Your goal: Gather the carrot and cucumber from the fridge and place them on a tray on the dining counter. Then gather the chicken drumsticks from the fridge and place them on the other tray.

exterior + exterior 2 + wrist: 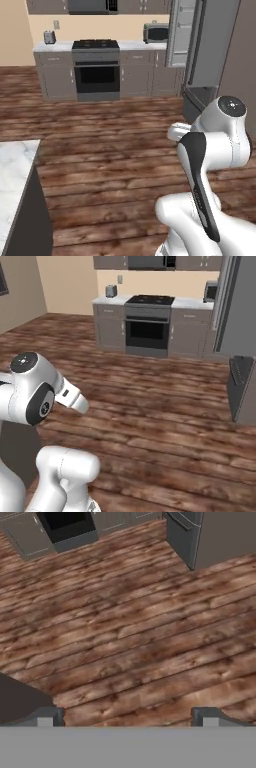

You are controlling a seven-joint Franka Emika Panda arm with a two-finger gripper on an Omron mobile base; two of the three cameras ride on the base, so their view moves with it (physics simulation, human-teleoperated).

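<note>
Gripper [128, 719]: fingers [47, 717] spread as wide as they go, nothing between them, held above bare wooden floor [135, 637]. Fridge [207, 55]: tall, grey, standing at the right end of the far kitchen wall, one door [180, 32] swung open; contents too hidden to tell, so carrot, cucumber and drumsticks cannot be located. Oven [96, 70]: dark-fronted, set among grey cabinets [57, 80]. Toaster [49, 37] and microwave [156, 33]: on the worktop. Counter [15, 175]: white marble, at lower left of the left base view.
</note>
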